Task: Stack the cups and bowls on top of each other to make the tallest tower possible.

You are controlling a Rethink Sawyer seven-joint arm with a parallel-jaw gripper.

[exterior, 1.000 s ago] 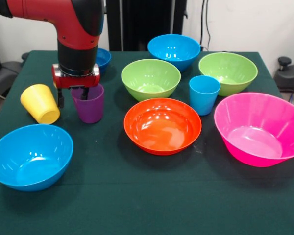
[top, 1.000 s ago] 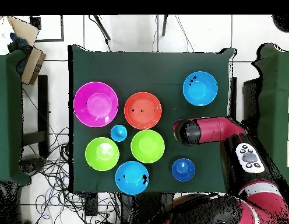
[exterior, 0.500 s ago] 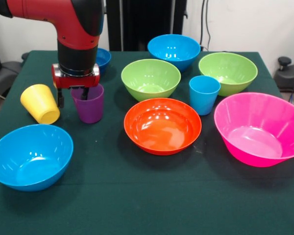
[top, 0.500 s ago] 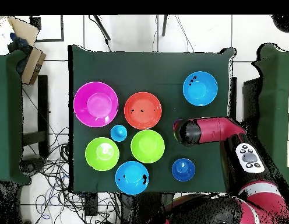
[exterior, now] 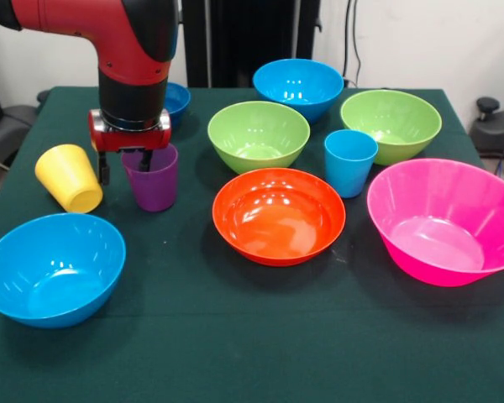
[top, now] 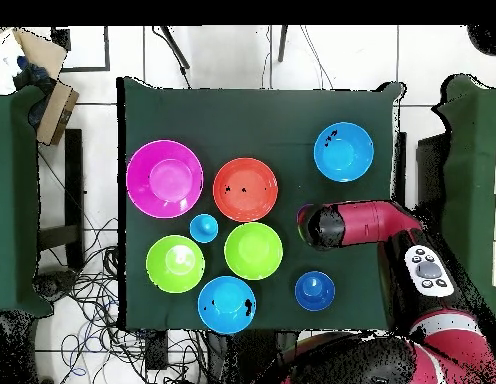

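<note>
gripper [exterior: 123, 166] straddles the upright purple cup's [exterior: 152, 178] left rim, one finger inside, one outside; fingers apart, not yet clamped.

no readable text, labels or numbers

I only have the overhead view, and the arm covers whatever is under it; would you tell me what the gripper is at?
Observer: In the front view the gripper is at a purple cup that stands upright, mouth up.
Operator: Is it gripping the cup?
Observer: Not that I can see. The fingers are apart, one outside the cup's rim and the other seemingly inside it.
Operator: Is anything else hidden under the arm?
Observer: A yellow cup sits tilted beside the purple one, apart from it.
</note>
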